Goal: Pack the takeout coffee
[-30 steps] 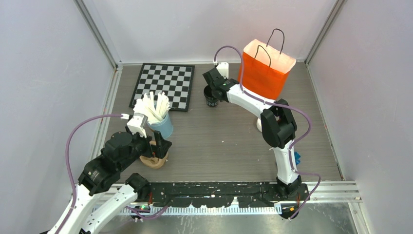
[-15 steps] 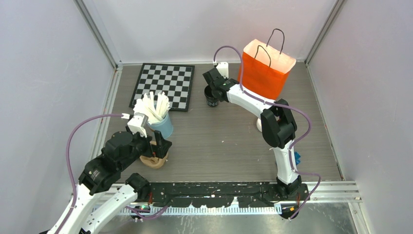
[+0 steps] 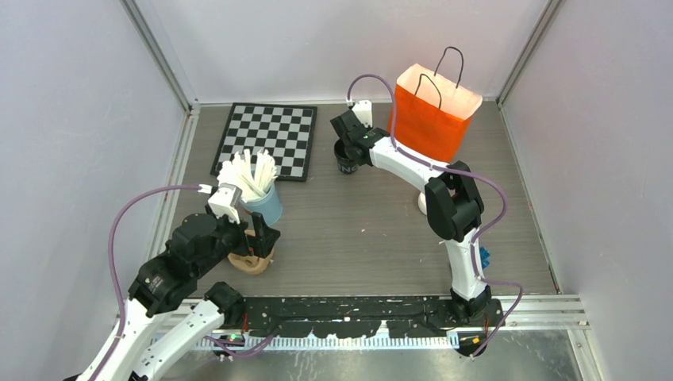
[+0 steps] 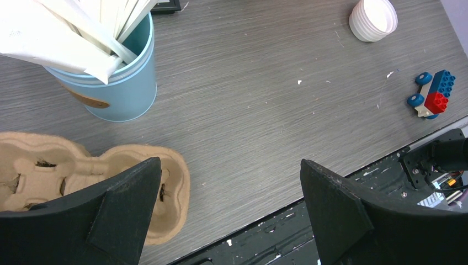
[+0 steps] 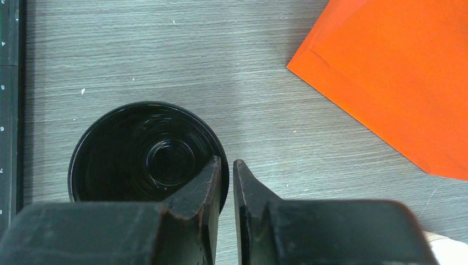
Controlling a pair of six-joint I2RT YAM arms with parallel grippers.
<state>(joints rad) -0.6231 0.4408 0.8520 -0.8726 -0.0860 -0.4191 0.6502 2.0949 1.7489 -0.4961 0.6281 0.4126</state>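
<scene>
Right claw [image 5: 226, 165] closing on the rim of the black cup [image 5: 146, 152]: one finger inside the mouth, one outside, cup wall between. It is closing on the rim on the side facing the orange bag [image 5: 397, 77].

Cup stands on the worktop [image 3: 373, 230] near the middle of the far edge, just beside the chessboard's [image 3: 266, 139] right side. The bag is close on its other side, not touching.

Orientation: upright, long axis vertical, open mouth up, no lid. Pale print on the side faces the near edge. Inside looks dark and empty, base rings visible; can't rule out a film of liquid.

Left claw [image 4: 229, 165] released, jaws wide, nothing between them. It hangs over the cardboard carrier [image 4: 66, 171] by the near left corner, next to the light-blue cup [image 4: 118, 88].

Doing the step well, my reading:
- A one-wall pinch is a thin hold; confirm the wall is seated deep between the fingers before lifting.
- Lift straight up, keeping the axis vertical, so the cup doesn't pivot on the pinch.
- Mind the bag's near wall on the way up.
</scene>
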